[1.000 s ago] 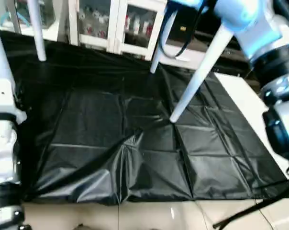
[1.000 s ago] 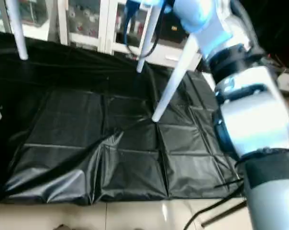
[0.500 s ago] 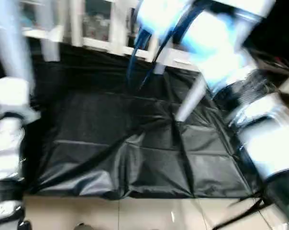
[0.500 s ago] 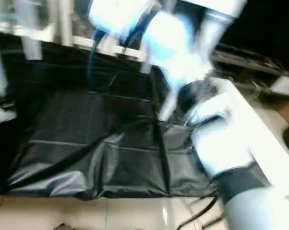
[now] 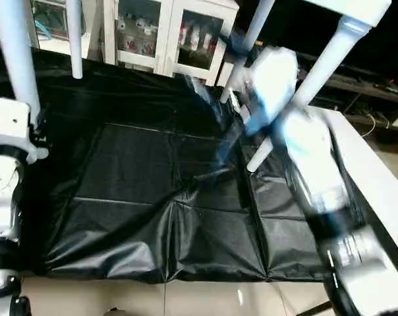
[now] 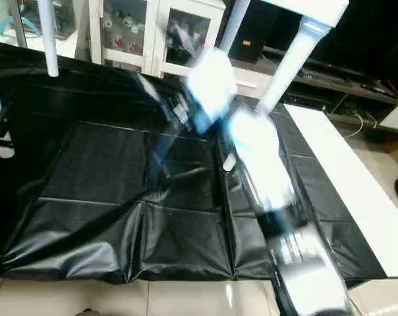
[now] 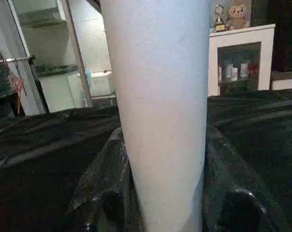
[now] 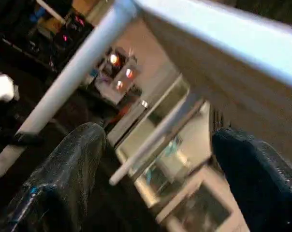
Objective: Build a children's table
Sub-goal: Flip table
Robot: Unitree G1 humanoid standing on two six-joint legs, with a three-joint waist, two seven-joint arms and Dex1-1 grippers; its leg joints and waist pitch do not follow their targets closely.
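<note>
Plainly, left pincer (image 7: 160,212) grips a smooth tapered white leg (image 7: 158,96); right pincer (image 8: 155,164) open.

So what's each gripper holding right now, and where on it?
Left gripper grips a table leg around its shaft. Right gripper is open, holding nothing.

Black sheet (image 5: 153,171) open between white legs (image 5: 317,72); right arm (image 5: 304,158) crossing.
</note>
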